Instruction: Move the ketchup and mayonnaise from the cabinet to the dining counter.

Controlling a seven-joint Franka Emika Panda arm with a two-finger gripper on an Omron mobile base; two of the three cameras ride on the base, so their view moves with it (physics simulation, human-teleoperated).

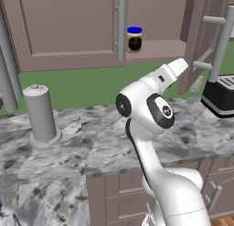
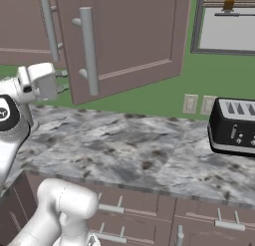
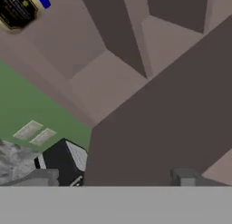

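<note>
Mayonnaise [image 1: 134, 39]: upright on the cabinet's [image 1: 68, 28] inner shelf, at the shelf's left end, just right of a grey door handle [image 1: 121, 28].
Tool [image 3: 113, 177]: fingers [image 3: 43, 177] spread wide, holding nothing, raised toward the open cabinet, to the right of the jar.
Surface [image 1: 82, 142]: marbled; carries a grey cylinder [image 1: 40, 113] at left and a black toaster [image 2: 233, 126] at right.
Wall: green, with two outlets [image 2: 198, 104] near the toaster.
</note>
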